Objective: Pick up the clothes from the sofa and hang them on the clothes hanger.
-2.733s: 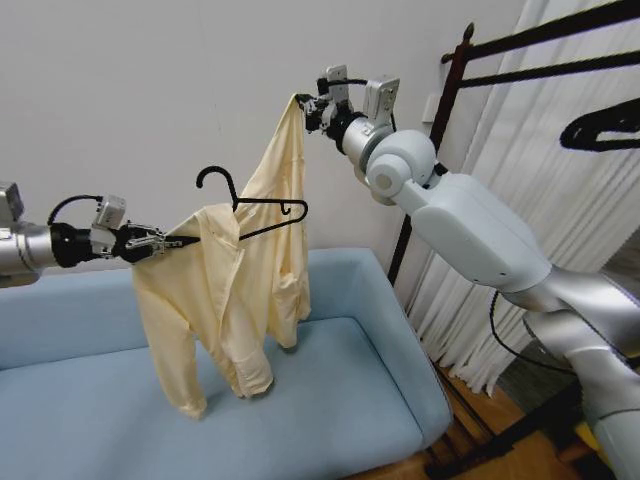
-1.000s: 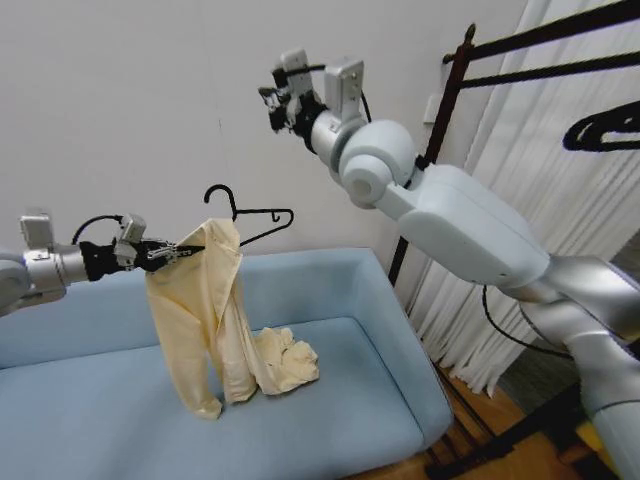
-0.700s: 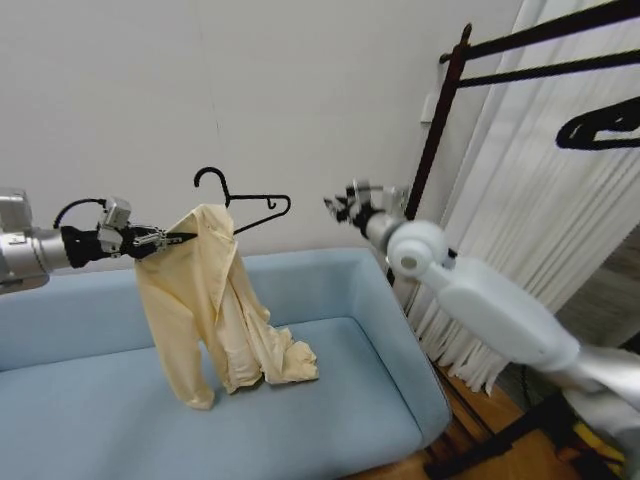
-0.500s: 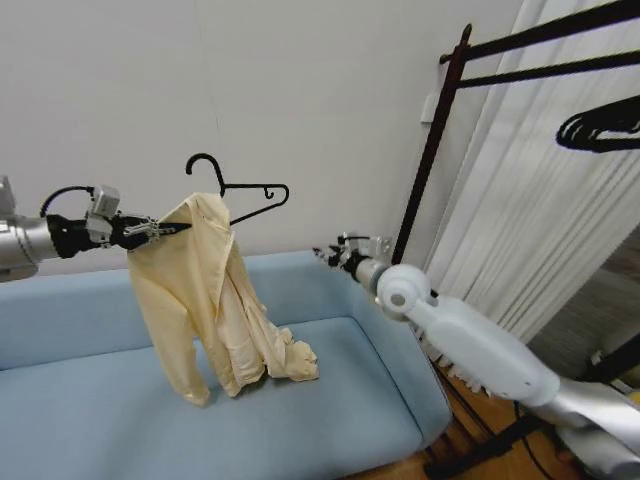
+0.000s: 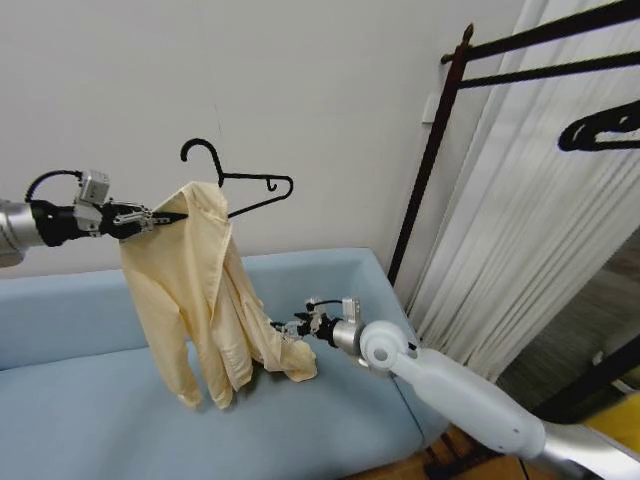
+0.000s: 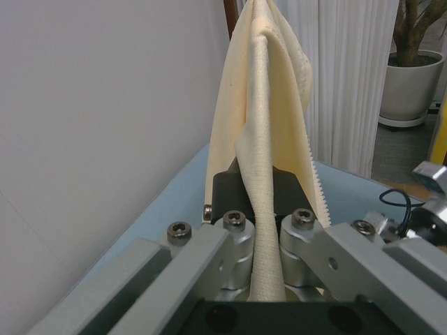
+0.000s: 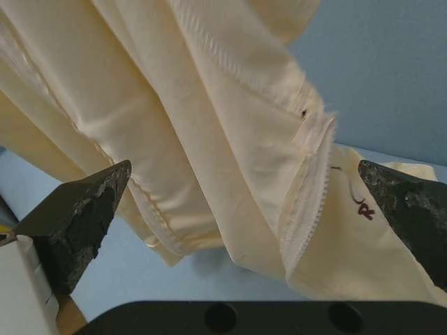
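cream shirt [image 5: 190,290] pinched tight in our left pincer [image 5: 160,218]; our wide-open right pincer [image 5: 286,327] should grip the hem [image 7: 307,174] squarely.

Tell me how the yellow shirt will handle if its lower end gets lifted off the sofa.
Probably floppy: the shirt hangs in loose folds from the left end effector and its tail puddles on the sofa. Likely light, since a thin pinch holds it. Smooth cloth might slip from the open right end effector.

Shirt [image 5: 195,290] hangs mid-sofa [image 5: 80,420], hem on seat. Seat left of shirt open. Rack [image 5: 433,140] well right.
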You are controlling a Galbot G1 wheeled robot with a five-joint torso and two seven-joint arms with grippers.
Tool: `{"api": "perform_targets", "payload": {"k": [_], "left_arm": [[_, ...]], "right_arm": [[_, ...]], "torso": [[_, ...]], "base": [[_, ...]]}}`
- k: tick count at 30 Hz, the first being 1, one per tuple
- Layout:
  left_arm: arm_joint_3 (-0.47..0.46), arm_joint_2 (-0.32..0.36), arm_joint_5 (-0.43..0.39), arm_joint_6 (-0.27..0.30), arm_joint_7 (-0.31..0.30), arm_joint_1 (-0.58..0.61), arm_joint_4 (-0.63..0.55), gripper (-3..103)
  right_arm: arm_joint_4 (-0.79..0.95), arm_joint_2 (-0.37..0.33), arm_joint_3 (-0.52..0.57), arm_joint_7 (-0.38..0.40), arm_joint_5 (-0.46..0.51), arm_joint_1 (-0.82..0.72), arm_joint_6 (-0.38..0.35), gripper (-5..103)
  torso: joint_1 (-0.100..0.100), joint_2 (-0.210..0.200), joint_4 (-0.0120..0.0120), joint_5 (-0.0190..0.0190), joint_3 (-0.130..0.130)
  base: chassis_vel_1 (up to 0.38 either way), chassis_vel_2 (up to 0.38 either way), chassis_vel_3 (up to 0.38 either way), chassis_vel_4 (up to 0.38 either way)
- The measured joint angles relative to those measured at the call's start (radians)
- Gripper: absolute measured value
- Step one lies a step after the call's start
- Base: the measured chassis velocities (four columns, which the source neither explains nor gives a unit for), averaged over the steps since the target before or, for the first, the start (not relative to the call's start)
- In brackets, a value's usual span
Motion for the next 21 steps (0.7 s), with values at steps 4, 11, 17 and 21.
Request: {"api": "perform_targets", "payload": {"k": [4, 11, 17, 21], "left_arm": [[-0.001, 0.006, -0.018, 0.000, 0.004, 0.000, -0.008, 2], [-0.003, 0.009, -0.020, 0.002, 0.013, -0.001, -0.008, 2], [-0.003, 0.005, -0.020, 0.003, 0.011, -0.001, -0.008, 2], [-0.003, 0.003, -0.018, 0.003, 0.010, -0.001, -0.008, 2]], "right_arm": [[-0.057, 0.041, -0.033, -0.013, -0.071, 0.010, 0.042, 100], [-0.131, 0.109, -0.032, -0.033, -0.072, 0.026, 0.086, 100], [-0.155, 0.141, -0.042, -0.034, -0.068, 0.033, 0.103, 89], [-0.160, 0.140, -0.040, -0.035, -0.069, 0.041, 0.115, 73]], "torso": [[0.000, 0.000, 0.0001, -0.0001, 0.000], [0.000, 0.000, 0.0000, -0.0001, 0.000], [0.000, 0.000, 0.0000, -0.0001, 0.000], [0.000, 0.000, 0.0000, 0.0000, 0.000]], "base": [[0.000, 0.000, 0.000, 0.000], [0.000, 0.000, 0.000, 0.000], [0.000, 0.000, 0.000, 0.000], [0.000, 0.000, 0.000, 0.000]]}}
